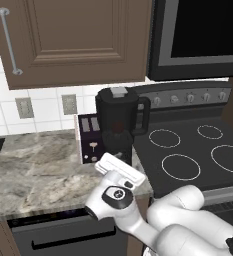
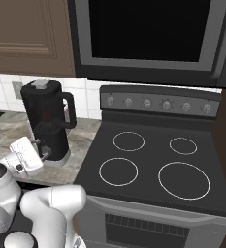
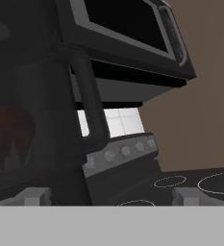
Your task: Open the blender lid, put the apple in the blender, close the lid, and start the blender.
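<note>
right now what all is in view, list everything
blender: one, black, on the counter left of the stove
blender lid: one, dark with grey cap, on the jar
apple: one, red, inside the jar
box: one, white with purple front, behind the blender
counter: one, grey marble
stove: one, black, four rings
microwave: one, dark, above the stove
gripper: one, white, open, by the blender base

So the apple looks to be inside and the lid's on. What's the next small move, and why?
Probably ease the gripper forward onto the knob at the front of the blender base. The lid sits on the jar, a reddish shape that looks like the apple shows through it, and the jaws stand open right at the base, so only starting it seems left.
</note>
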